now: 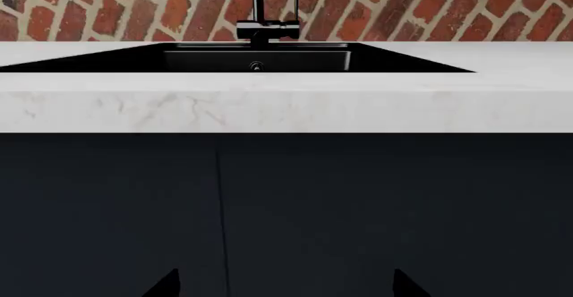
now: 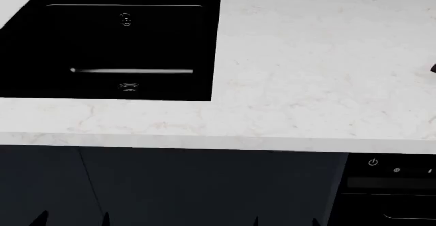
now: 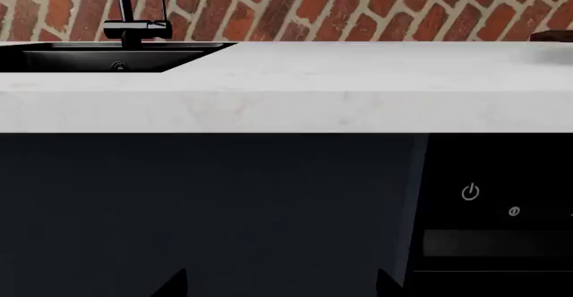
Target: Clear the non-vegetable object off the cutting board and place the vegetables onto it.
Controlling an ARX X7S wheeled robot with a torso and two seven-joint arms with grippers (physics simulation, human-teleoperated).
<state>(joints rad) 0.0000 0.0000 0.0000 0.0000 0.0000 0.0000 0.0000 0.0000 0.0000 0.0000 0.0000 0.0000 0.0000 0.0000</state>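
1. Both my claws hang low before the dark cabinet fronts [image 2: 204, 185], below the white marble counter [image 2: 307, 73]; only fingertips [image 1: 166, 285] show, well apart, so both look wide and empty
2. Black sink [image 2: 109, 42] and black tap [image 1: 259, 15] sit ahead
3. Only a sliver of the board shows; strawberry, carrot and squash are nowhere visible; I judge nothing done yet

You had only a thin dark brown sliver, seemingly the cutting board [image 3: 552, 37], lying flat on the counter [image 3: 358, 76] toward your two o'clock, mostly out of frame.
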